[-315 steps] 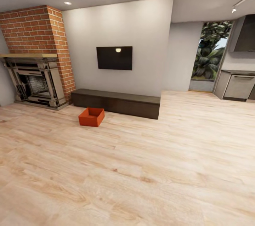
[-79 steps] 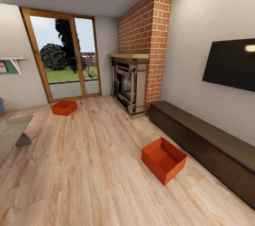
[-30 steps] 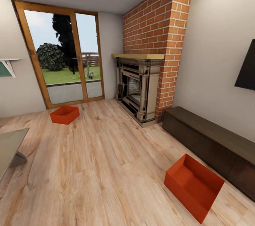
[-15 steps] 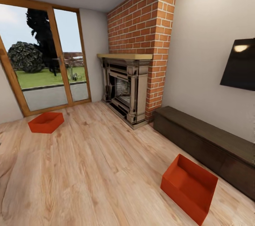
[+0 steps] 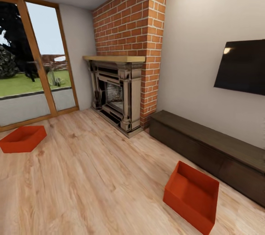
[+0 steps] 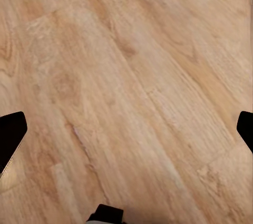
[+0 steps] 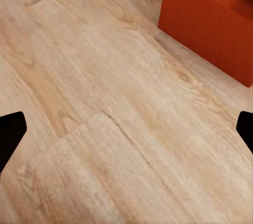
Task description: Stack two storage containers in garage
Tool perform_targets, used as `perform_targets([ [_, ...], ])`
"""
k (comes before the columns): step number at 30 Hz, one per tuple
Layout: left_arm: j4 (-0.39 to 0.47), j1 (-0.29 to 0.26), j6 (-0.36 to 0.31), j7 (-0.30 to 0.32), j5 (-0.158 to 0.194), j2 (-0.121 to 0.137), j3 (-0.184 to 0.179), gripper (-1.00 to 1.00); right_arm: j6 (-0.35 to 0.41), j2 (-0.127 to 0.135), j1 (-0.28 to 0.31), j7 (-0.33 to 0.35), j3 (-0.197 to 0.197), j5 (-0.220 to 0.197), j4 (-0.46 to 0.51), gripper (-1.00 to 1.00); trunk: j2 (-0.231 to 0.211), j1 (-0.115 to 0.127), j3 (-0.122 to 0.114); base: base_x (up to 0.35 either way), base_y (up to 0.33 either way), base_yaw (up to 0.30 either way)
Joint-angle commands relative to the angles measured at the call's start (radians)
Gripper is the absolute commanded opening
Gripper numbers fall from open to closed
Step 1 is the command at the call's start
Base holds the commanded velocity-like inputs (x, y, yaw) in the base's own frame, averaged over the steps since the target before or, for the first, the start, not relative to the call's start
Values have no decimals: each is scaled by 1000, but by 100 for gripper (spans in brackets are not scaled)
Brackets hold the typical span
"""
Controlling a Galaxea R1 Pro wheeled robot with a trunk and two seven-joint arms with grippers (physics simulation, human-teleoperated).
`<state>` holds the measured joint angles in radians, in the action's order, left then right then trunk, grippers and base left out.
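Near container (image 5: 191, 196) before cabinet (image 5: 213, 150); other (image 5: 23, 138) far left.

- Wood-plank floor (image 5: 92, 176): light, visibly grained, soft satin sheen.
- Fireplace chimney (image 5: 129, 39): rough red brick, pale mortar.
- Nearer storage container (image 5: 191, 196): matt red-orange, plastic-looking; outer wall finely ribbed (image 7: 208, 21).
- Low cabinet (image 5: 209, 150): dark matt wood.
- TV (image 5: 243, 67): glossy black.

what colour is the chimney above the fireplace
Red-orange brick with pale mortar lines, a running brick pattern: the chimney shows best in the head view.
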<state>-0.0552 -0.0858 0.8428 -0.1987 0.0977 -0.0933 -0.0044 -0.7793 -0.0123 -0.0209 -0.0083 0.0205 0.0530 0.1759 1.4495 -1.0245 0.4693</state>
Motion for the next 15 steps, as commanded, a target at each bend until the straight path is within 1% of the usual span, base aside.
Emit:
perform_targets([
  [1,-4,-1,6,6,10,0,-2,100,-1,0,-1,-1,-1,4,2,100,0,0,1,262,206,-275],
  [15,-4,-1,6,5,10,-2,-1,100,0,0,-1,-1,-1,4,2,100,0,0,1,263,197,-276],
])
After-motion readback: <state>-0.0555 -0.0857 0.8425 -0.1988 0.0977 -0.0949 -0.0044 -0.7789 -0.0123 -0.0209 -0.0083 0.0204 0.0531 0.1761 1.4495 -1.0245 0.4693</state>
